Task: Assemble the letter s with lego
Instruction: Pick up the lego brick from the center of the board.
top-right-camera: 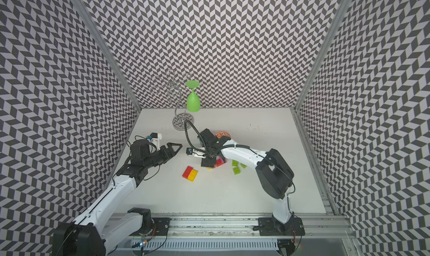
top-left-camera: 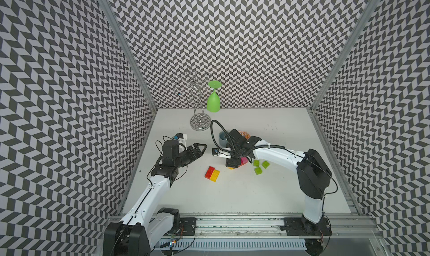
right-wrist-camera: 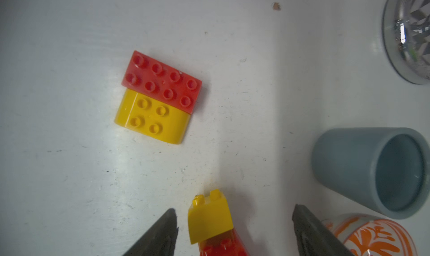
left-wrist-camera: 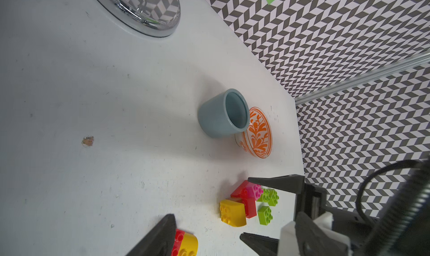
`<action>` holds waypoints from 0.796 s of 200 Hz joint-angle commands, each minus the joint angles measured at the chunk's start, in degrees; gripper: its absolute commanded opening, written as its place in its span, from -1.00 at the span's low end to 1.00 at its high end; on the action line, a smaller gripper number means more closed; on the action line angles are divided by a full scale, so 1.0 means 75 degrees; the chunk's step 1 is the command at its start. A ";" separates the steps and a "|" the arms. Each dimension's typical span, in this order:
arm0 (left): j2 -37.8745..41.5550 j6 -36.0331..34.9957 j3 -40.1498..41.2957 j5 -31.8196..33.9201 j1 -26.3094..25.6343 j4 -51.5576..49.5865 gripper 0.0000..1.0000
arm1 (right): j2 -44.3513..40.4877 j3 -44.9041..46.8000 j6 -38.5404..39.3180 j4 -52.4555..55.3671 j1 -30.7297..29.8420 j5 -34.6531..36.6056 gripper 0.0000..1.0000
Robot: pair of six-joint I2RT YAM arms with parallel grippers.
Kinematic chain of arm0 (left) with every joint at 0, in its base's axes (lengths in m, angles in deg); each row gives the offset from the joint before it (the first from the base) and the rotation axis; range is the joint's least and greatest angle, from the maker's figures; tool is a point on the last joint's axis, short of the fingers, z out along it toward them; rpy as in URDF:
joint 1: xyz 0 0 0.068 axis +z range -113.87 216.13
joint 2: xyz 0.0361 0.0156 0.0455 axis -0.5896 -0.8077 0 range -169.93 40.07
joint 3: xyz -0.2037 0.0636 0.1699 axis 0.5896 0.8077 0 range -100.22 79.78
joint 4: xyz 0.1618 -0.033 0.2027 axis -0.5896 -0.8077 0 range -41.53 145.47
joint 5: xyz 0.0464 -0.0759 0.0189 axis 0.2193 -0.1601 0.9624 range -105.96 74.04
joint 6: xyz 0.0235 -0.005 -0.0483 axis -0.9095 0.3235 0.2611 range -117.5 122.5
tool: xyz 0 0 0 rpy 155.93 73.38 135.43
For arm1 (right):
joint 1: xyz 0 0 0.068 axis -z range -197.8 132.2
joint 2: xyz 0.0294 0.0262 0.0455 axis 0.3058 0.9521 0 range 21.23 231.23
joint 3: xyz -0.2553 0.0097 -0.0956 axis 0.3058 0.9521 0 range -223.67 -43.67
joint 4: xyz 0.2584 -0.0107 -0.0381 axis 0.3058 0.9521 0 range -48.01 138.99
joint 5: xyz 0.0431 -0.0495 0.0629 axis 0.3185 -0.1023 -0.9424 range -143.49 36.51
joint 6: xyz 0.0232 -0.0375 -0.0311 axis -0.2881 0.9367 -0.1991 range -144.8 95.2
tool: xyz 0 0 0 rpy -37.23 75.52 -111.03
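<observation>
With the right hand [right-wrist-camera: 233, 209] spread wide astride the yellow curved plastic brick [right-wrist-camera: 209, 220] at lower centre, it could be knocked askew if clipped.

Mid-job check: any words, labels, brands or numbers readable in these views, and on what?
None can be read.
Studs on the red brick and yellow brick may carry embossing, but it is too blurred to tell.
The blue-grey cup is plain; the bowl bears only an orange leaf pattern, no lettering.
</observation>
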 commanded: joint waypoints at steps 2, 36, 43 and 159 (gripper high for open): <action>0.0148 -0.0089 0.0115 -0.0377 0.0188 0.0036 0.65 | 0.0303 -0.0554 0.0288 0.0860 -0.0059 0.0293 0.61; 0.0166 -0.0128 0.0257 -0.0543 0.0339 0.0091 0.66 | 0.0787 -0.0887 0.0376 0.1201 -0.0149 0.0537 0.55; 0.0177 -0.0130 0.0288 -0.0584 0.0361 0.0121 0.66 | 0.0841 -0.0907 0.0399 0.1236 -0.0154 0.0506 0.51; 0.0196 -0.0166 0.0376 -0.0685 0.0531 0.0126 0.65 | 0.0801 -0.0737 0.0517 0.1329 -0.0210 0.0104 -0.33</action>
